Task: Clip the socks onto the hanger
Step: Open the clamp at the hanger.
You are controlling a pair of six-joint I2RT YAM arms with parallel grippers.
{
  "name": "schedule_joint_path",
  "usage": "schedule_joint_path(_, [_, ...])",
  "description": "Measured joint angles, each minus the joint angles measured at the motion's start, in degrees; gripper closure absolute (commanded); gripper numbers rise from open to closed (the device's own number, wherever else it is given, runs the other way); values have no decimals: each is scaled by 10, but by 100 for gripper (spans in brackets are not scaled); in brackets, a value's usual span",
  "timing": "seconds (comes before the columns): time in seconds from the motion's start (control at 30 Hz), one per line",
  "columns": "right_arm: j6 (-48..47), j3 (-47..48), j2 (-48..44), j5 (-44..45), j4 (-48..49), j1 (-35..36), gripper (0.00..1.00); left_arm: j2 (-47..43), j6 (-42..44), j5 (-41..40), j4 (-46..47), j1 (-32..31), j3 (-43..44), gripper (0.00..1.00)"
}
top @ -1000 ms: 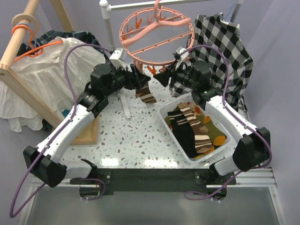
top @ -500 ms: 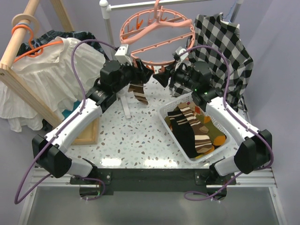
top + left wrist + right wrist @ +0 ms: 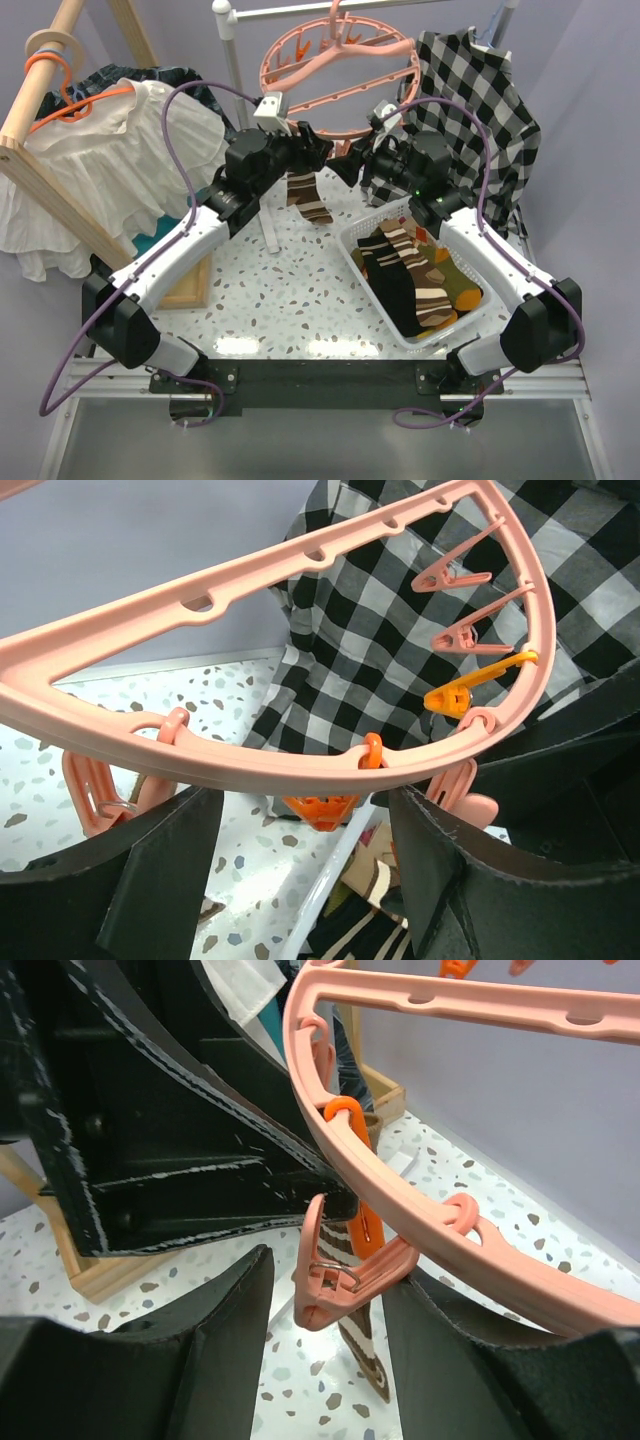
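**At the hanger's (image 3: 250, 765) near rim: two end effectors, one hung sock (image 3: 308, 197)**

We see the left end effector (image 3: 308, 148) raised to the pink ring from the left, with its jaws wide apart and nothing held. In its wrist view the rim arcs across just above the two fingers (image 3: 150, 880). An orange clip (image 3: 320, 808) dangles from the rim between them.

The right end effector (image 3: 330, 1280) faces it from the other side, tip close to tip. Its jaws stand about halfway apart, with a pink clip (image 3: 350, 1272) hanging between them. A sliver of table (image 3: 290, 290) shows between that clip and one finger. We cannot tell whether the other finger touches it.

The brown striped sock hangs straight down from the near rim, just under the left end effector and clear of the table. Its top is hidden behind the clips, so we cannot tell which clip holds it.

More socks (image 3: 415, 275), striped, black and olive with orange toes, lie piled in a white basket (image 3: 375, 215) on the table's right side. A checked shirt (image 3: 480, 100) hangs behind the ring.
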Motion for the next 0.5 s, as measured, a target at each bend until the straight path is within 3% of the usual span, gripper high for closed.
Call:
schedule_joint_path(0.23, [-7,0,0,1,-4,0,50,16,16,-19,11,-6,0,32])
schedule_joint_path(0.5, [-19,0,-5,5,-14,5,50,24,32,-34,16,-7,0,41])
